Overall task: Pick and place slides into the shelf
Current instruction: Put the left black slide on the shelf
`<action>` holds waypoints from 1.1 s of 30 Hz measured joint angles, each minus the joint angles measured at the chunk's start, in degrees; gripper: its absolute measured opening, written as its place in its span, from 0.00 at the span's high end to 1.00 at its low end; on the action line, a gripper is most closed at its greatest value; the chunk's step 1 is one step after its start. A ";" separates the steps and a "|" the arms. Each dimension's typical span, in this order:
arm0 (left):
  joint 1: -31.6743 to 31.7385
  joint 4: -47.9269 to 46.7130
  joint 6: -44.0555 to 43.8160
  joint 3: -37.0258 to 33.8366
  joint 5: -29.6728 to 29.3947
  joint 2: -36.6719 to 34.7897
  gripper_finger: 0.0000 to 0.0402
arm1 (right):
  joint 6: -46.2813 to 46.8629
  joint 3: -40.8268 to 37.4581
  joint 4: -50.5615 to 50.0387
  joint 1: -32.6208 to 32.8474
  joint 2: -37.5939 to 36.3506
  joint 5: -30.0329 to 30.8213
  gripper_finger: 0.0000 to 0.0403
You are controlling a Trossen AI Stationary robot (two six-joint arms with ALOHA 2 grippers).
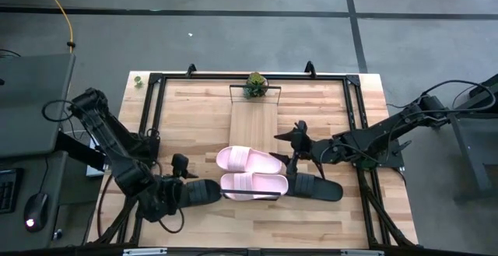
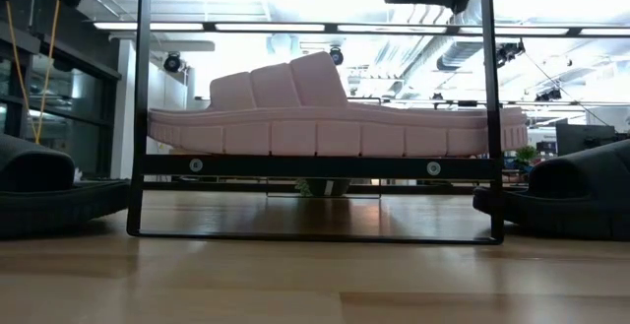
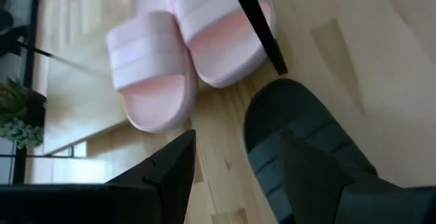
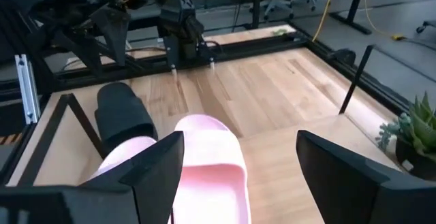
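Note:
Two pale pink slides point(image 1: 250, 160) point(image 1: 254, 184) lie side by side on the shelf point(image 1: 254, 124), a light-wood board in a thin black frame, at its near end. One black slide point(image 1: 202, 192) lies on the table left of the shelf, another point(image 1: 316, 187) to its right. My left gripper point(image 3: 237, 139) hovers open over the left black slide point(image 3: 300, 139); one finger stands before its strap, the other over bare table. My right gripper point(image 4: 238, 142) is open, hanging above the shelf's right side, facing a pink slide point(image 4: 208, 152).
A small potted plant point(image 1: 255, 85) stands at the shelf's far end. A black metal frame point(image 1: 354, 116) runs round the tabletop. Bare wood lies left of the shelf point(image 1: 194, 124) and right of it point(image 1: 319, 104).

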 joint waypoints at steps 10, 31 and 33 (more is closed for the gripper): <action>0.04 0.01 -4.08 0.00 9.33 6.88 0.63 | 1.26 0.00 -1.94 0.00 0.00 0.04 0.32; -2.62 0.05 -25.40 0.02 22.76 6.97 0.69 | 1.29 0.00 -2.05 0.01 0.00 -0.17 0.32; -2.58 0.11 -28.73 0.02 23.77 6.97 0.69 | 1.31 0.00 -2.07 0.02 0.00 -0.17 0.32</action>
